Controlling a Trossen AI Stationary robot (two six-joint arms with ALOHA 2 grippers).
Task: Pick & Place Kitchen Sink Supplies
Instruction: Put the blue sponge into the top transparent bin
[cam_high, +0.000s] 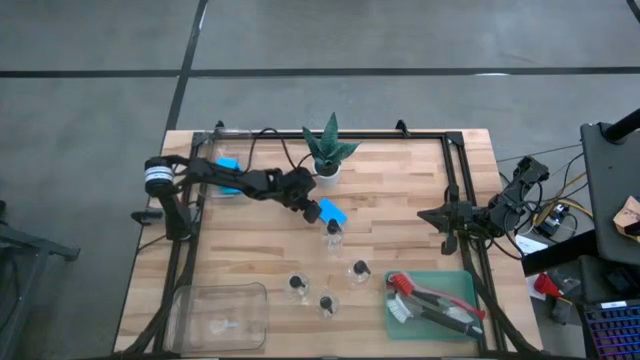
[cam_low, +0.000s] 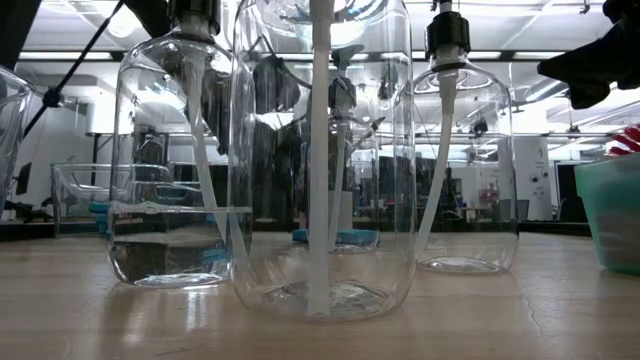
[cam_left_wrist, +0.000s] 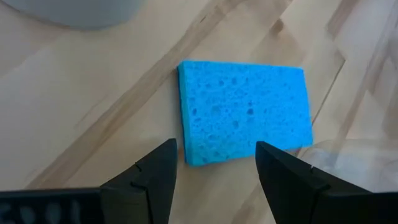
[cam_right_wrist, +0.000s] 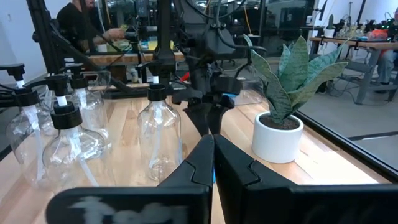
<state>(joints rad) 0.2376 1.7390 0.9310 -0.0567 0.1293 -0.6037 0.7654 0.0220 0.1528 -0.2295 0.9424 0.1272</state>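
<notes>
Left tool (cam_left_wrist: 214, 168) released over blue sponge (cam_left_wrist: 244, 111), right tool (cam_right_wrist: 213, 163) clenched, green tray (cam_high: 462, 285) w/ brushes (cam_high: 425, 300), clear bin (cam_high: 222, 315)

Just ahead of the left tool's black fingers (cam_left_wrist: 155, 180) lies a bright-blue sponge (cam_left_wrist: 245, 112), its face speckled with darker pores, on a pale wood table (cam_high: 400, 190) streaked with brown grain. Beyond that tool a plant (cam_high: 328, 148) shows green leaves banded light and dark in a white pot. Near the right tool, a green tray (cam_high: 455, 288) holds red-and-black brushes (cam_high: 430, 302) with white heads. The bottles (cam_high: 333, 232) are clear with black caps.
</notes>
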